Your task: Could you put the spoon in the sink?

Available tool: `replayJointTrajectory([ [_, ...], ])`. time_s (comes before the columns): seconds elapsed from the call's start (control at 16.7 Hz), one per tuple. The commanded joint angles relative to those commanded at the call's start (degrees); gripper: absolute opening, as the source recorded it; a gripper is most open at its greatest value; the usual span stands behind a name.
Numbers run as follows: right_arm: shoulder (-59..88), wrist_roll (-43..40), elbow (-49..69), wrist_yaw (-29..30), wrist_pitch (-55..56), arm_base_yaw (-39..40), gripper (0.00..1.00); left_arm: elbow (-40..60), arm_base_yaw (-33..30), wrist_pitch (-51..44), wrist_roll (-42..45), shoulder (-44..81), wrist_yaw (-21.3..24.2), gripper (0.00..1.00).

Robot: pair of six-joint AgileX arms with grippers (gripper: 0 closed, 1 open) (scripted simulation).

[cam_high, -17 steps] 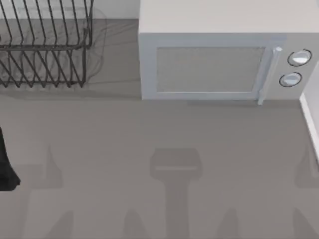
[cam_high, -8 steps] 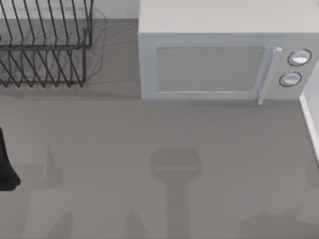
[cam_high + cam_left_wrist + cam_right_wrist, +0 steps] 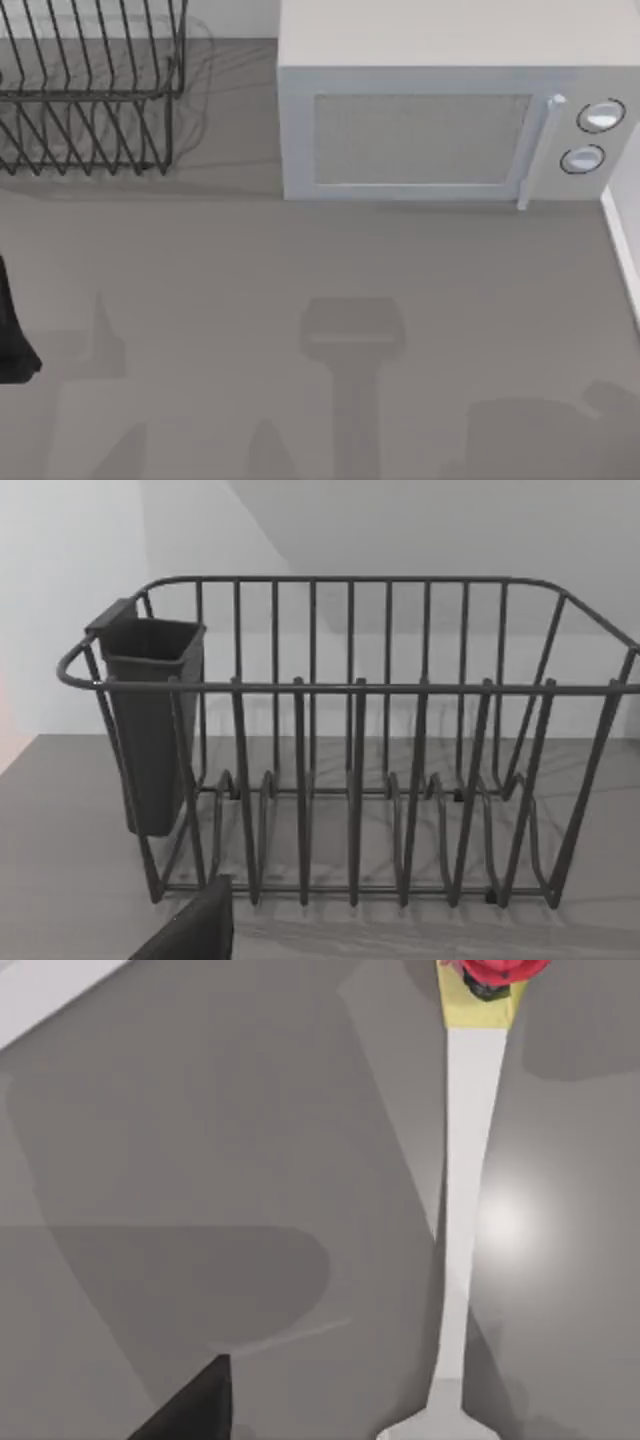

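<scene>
So the spoon [image 3: 468, 1190] lies flat on the grey counter [image 3: 300, 260] in the right wrist view, a pale handle with a yellow and red bit at one end (bowl mostly cut off at the frame edge). Honestly can't tell how wide either claw is open, or whether it has hold of anything. Up top, a wire dish rack [image 3: 90, 100] sits back left beside a white microwave [image 3: 440, 110]. The left wrist view faces that rack and its dark cutlery cup [image 3: 150, 720].
</scene>
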Motion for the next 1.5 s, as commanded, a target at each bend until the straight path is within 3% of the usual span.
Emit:
replayJointTrajectory([
  [0.48, 1.6, 0.4, 0.4, 0.0, -0.1, -0.1, 1.0, 0.0, 0.0, 0.0, 0.0, 0.0, 0.0, 1.0],
  [1.02, 12.9, 0.7, -12.3, 0.0, 24.4, -0.2, 1.0, 0.0, 0.0, 0.0, 0.0, 0.0, 0.0, 1.0],
  [1.38, 14.4, 0.8, -13.9, -0.1, 27.0, -0.1, 1.0, 0.0, 0.0, 0.0, 0.0, 0.0, 0.0, 1.0],
  [1.5, 14.4, 0.8, -13.9, -0.1, 27.0, -0.1, 0.85, 0.0, 0.0, 0.0, 0.0, 0.0, 0.0, 1.0],
])
